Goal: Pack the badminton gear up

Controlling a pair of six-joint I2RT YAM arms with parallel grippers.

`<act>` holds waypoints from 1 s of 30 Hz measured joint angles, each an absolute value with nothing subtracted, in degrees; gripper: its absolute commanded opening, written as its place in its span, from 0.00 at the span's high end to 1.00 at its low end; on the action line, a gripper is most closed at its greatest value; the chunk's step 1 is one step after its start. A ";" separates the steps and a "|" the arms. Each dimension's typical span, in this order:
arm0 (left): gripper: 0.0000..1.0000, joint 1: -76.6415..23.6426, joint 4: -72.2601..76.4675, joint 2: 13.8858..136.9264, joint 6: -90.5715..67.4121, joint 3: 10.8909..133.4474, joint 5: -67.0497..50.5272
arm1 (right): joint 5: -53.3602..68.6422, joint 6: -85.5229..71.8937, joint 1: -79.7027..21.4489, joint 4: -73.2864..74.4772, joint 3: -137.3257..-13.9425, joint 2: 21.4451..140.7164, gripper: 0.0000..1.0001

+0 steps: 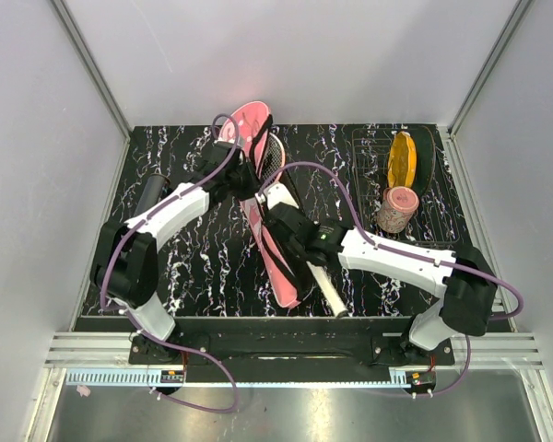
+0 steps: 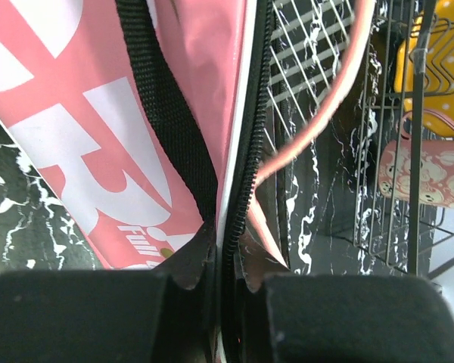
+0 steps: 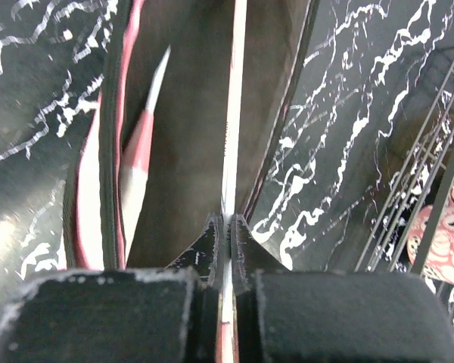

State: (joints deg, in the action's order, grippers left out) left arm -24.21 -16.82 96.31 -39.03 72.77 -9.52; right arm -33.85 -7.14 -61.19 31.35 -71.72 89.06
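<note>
- Bolted at the near edge, the left arm and right arm lean in over the black marbled tabletop.
- At far left, a black tube lies alone.
- The left gripper is clenched on the zipper edge of the pink cover, which lies lengthwise mid-tabletop.
- A pink-framed racket shows its strings beside the open seam.
- The right gripper pinches a thin white racket shaft nearer the arms; a white racket handle juts from the near end.
- At right, a wire rack holds a yellow disc and a pinkish cup.
</note>
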 measured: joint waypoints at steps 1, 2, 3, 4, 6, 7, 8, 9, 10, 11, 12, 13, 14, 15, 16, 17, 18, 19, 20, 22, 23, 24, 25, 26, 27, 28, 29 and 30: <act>1.00 -24.47 -16.12 96.05 -39.35 72.01 -10.00 | -33.80 -7.01 -61.12 29.69 -71.72 89.06 1.00; 1.00 -24.64 -15.62 95.77 -39.66 71.33 -10.41 | -33.78 -6.92 -61.01 28.53 -71.72 89.12 1.00; 1.00 -24.80 -14.79 95.44 -40.05 70.61 -10.79 | -33.63 -6.90 -60.66 27.14 -71.72 89.23 1.00; 1.00 -24.88 -13.76 95.02 -40.49 69.73 -11.14 | -33.43 -6.90 -60.25 25.65 -71.72 89.34 1.00; 1.00 -24.93 -11.68 94.00 -41.52 67.75 -12.03 | -33.28 -6.94 -58.83 22.35 -71.64 89.91 1.00; 1.00 -24.93 -11.03 93.51 -42.00 67.09 -12.47 | -33.15 -6.98 -57.84 20.27 -71.42 90.39 1.00; 1.00 -24.97 -10.33 93.01 -42.57 66.43 -13.15 | -32.93 -7.09 -56.75 18.06 -71.11 90.91 1.00; 1.00 -25.08 -9.91 92.77 -42.89 66.17 -13.54 | -32.58 -7.27 -55.70 16.01 -70.83 91.64 1.00; 1.00 -25.26 -9.37 92.58 -43.42 65.98 -14.20 | -32.08 -7.49 -54.70 13.98 -70.61 92.47 1.00; 1.00 -25.50 -9.08 92.49 -43.79 65.95 -14.83 | -31.73 -7.75 -53.80 12.01 -70.43 93.38 1.00; 1.00 -25.80 -8.82 92.40 -44.14 65.95 -15.44 | -30.87 -8.14 -52.69 10.09 -70.37 94.59 1.00; 1.00 -26.06 -8.58 92.33 -44.42 65.95 -15.90 | -30.24 -8.49 -51.88 8.45 -70.39 95.66 1.00; 1.00 -26.41 -8.23 92.33 -44.71 65.95 -16.34 | -29.47 -8.91 -50.87 7.07 -70.61 96.99 1.00; 1.00 -26.63 -7.88 92.33 -44.91 65.95 -16.51 | -28.62 -9.15 -49.89 6.07 -71.05 98.65 1.00; 1.00 -26.72 -7.27 92.33 -44.93 65.95 -15.99 | -27.66 -9.28 -49.12 6.07 -71.85 100.31 1.00; 1.00 -26.44 -6.72 92.33 -44.95 65.95 -15.59 | -26.70 -9.28 -48.64 5.82 -72.49 101.93 1.00; 1.00 -26.20 -6.63 92.33 -45.04 65.95 -15.57 | -25.78 -9.37 -48.42 5.41 -73.21 103.53 1.00; 1.00 -26.02 -6.33 92.33 -45.12 65.95 -15.55 | -25.41 -9.43 -48.38 5.23 -73.89 104.71 1.00; 1.00 -25.91 -6.37 92.33 -44.97 65.95 -14.87 | -24.93 -9.89 -48.38 4.89 -74.59 105.89 1.00; 1.00 -25.34 -6.57 92.33 -45.12 65.95 -14.52 | -24.27 -10.37 -48.36 3.95 -75.31 106.96 1.00; 1.00 -25.21 -6.59 92.33 -45.15 65.95 -14.48 | -23.97 -10.68 -48.36 3.81 -75.50 107.15 1.00; 1.00 -25.17 -6.57 92.33 -45.15 65.95 -14.48 | -23.55 -11.09 -48.34 3.84 -75.55 107.20 0.96; 1.00 -25.17 -6.59 92.33 -45.17 65.93 -14.46 | -22.94 -11.53 -48.25 4.05 -75.55 107.20 0.88; 1.00 -25.17 -6.55 92.33 -45.17 65.84 -14.46 | -22.63 -12.03 -48.21 4.19 -75.55 107.20 0.71; 1.00 -25.19 -6.61 92.33 -45.17 65.76 -14.50 | -22.04 -12.69 -48.18 4.51 -75.55 107.18 0.64; 1.00 -25.23 -6.68 92.33 -45.17 65.60 -14.59 | -21.50 -13.45 -48.12 5.02 -75.55 107.11 0.57; 1.00 -25.28 -7.11 92.33 -45.06 65.43 -14.61 | -21.08 -13.78 -47.94 6.37 -75.57 106.91 0.51; 1.00 -25.34 -7.44 92.33 -45.15 65.19 -14.79 | -19.99 -14.09 -47.55 8.05 -75.57 106.50 0.40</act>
